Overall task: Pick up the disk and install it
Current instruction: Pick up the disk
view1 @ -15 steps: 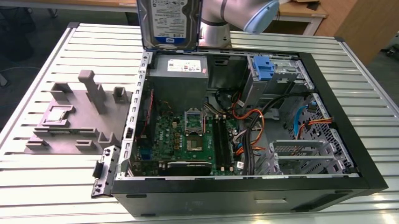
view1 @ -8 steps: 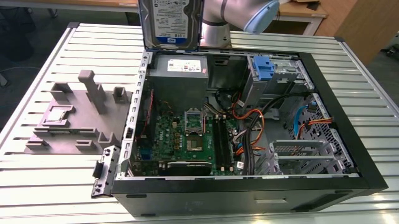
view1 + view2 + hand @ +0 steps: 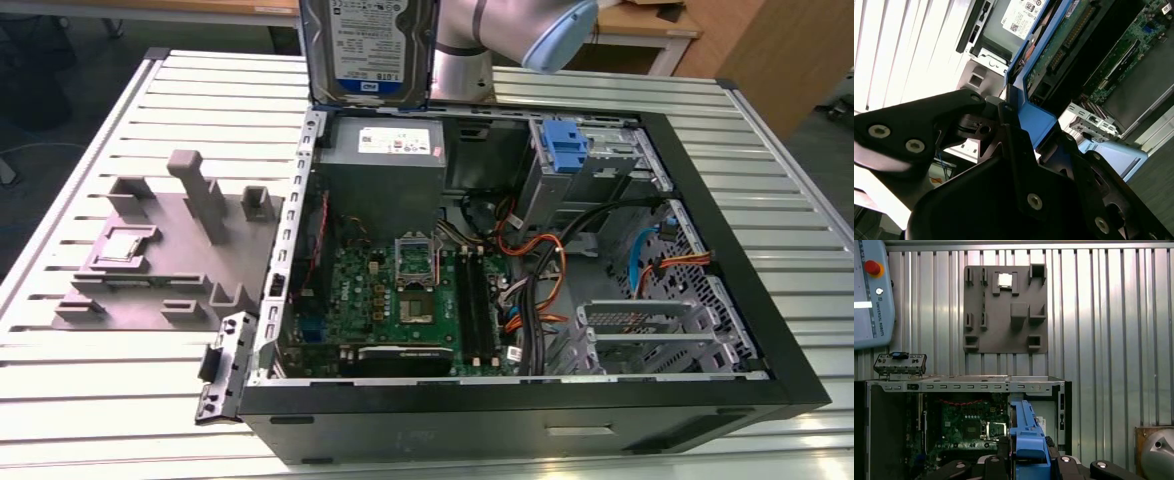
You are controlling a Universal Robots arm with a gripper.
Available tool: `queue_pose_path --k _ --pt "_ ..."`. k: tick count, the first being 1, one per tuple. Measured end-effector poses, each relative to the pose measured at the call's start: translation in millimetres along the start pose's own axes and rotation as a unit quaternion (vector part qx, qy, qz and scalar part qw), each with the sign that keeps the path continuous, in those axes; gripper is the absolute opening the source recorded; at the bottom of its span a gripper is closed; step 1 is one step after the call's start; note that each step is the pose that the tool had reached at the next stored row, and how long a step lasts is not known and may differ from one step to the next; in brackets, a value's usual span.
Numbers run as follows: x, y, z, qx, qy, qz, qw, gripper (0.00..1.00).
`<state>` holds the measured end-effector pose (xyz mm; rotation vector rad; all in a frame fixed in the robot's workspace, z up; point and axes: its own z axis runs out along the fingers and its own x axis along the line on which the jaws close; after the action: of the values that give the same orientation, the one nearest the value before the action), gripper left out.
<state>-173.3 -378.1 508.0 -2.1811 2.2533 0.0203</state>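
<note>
Now, we see disk [image 3: 367, 45] aloft and upright, label toward exterior view, above open case [image 3: 534, 420], well clear of tabletop [image 3: 747, 130]. Claw [image 3: 1026, 456] pinching disk by blue rail end, likely to leave label face and connectors free. Not yet installed.

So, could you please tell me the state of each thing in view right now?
computer case: lying flat, side open, interior exposed.
disk: held upright over the case, not installed.
gripper: shut on the disk.
grey fixture plate: flat on the table beside the case.
</note>
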Motion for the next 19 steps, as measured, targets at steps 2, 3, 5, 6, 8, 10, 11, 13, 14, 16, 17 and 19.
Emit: queue_pose_path --k 2,3,5,6,8,10,11,13,14,16,17,19 --pt "0.0 -0.3 0.0 0.0000 0.0000 0.000 1.0000 0.37" --pt "0.0 -0.5 0.0 0.0000 0.0000 0.000 1.0000 0.37" --pt "0.0 -1.0 0.0 0.0000 0.0000 0.000 1.0000 0.37" --pt "-0.1 -1.3 0.0 0.0000 0.0000 0.000 1.0000 0.37" --pt "-0.1 -2.0 0.0 0.0000 0.0000 0.000 1.0000 0.37" --pt "-0.1 -2.6 0.0 0.0000 0.0000 0.000 1.0000 0.37" --pt "-0.1 -3.1 0.0 0.0000 0.0000 0.000 1.0000 0.37" --pt "-0.1 -3.8 0.0 0.0000 0.0000 0.000 1.0000 0.37" --pt "-0.1 -4.1 0.0 0.0000 0.0000 0.000 1.0000 0.37" --pt "-0.2 -4.6 0.0 0.0000 0.0000 0.000 1.0000 0.37" --pt "-0.2 -4.8 0.0 0.0000 0.0000 0.000 1.0000 0.37" --pt "-0.2 -6.2 0.0 0.0000 0.0000 0.000 1.0000 0.37"
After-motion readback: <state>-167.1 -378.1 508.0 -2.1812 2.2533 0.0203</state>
